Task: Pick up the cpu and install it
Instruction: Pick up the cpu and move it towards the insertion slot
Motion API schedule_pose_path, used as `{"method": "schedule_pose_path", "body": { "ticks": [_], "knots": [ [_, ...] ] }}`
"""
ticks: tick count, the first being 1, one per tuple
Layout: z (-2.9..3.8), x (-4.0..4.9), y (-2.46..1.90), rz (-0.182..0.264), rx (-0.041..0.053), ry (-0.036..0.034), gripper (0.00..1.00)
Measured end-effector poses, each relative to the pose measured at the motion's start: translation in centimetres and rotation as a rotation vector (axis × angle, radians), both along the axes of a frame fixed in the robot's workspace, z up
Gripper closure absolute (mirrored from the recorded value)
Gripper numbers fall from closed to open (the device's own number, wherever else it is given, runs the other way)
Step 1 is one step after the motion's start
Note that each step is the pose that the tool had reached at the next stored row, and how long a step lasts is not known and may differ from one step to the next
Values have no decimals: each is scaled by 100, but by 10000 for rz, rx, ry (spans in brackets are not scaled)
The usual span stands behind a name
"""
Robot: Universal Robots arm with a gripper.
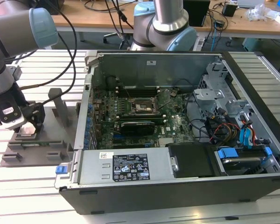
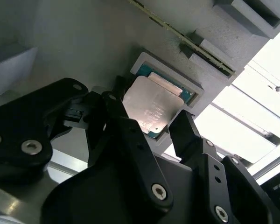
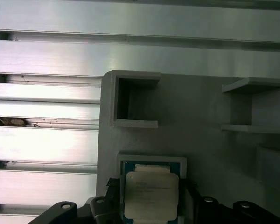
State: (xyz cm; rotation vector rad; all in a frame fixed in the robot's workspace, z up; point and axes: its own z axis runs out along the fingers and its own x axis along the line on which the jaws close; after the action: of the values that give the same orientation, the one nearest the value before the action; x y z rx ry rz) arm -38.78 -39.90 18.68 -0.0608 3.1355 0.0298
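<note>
The cpu [image 2: 151, 105], a flat square chip with a silver-grey top plate, lies in a teal-edged square recess of the grey holder tray [image 2: 84, 46]. In the first wrist view the cpu [image 3: 150, 193] shows in the same recess of the tray [image 3: 200, 121]. My gripper [image 2: 149, 114] has one black finger [image 2: 114, 100] on each side of the chip, but they do not touch its edges yet. In the exterior view the gripper [image 1: 28, 128] is low over the tray [image 1: 51, 144], at that view's left. The black socket frame [image 1: 141, 106] sits on the green motherboard inside the open computer case.
The open computer case [image 1: 130, 189] lies to the exterior view's right of the tray, its metal wall close by. Upright grey posts [image 1: 60, 107] rise from the tray. Cables and a drive cage [image 1: 219, 93] crowd the case's far side. A second robot base [image 1: 165, 23] stands behind the case.
</note>
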Motion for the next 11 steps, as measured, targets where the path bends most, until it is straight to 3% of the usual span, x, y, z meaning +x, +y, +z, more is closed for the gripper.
{"method": "schedule_pose_path", "body": {
  "ticks": [2,11],
  "knots": [
    [0,0,0,0,-1,0,45],
    [-2,0,0,0,0,0,45]
  ]
}}
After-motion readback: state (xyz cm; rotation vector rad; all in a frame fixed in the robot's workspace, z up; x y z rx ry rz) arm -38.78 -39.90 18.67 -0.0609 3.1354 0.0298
